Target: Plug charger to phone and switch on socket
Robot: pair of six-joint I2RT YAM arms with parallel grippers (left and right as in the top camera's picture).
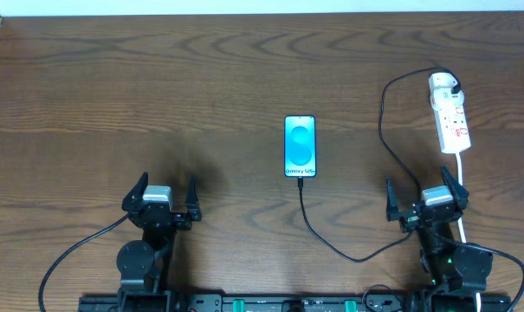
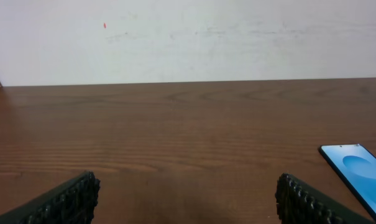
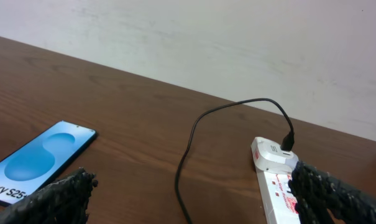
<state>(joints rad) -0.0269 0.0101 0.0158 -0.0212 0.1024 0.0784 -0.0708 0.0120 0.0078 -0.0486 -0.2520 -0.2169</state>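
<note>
The phone [image 1: 300, 146] lies flat at the table's middle, blue screen up; it also shows in the left wrist view [image 2: 358, 171] and the right wrist view [image 3: 41, 158]. The black charger cable [image 1: 331, 243] runs from the phone's near end, loops right and up to its white adapter [image 1: 453, 89], which sits in the far end of the white socket strip [image 1: 450, 117], seen too in the right wrist view [image 3: 278, 183]. My left gripper [image 1: 162, 201] is open and empty at front left. My right gripper [image 1: 426, 199] is open and empty just in front of the strip.
The thick white cord [image 1: 462, 186] runs from the strip toward the front right past my right arm. A pale wall [image 2: 188, 37] stands behind the table's far edge.
</note>
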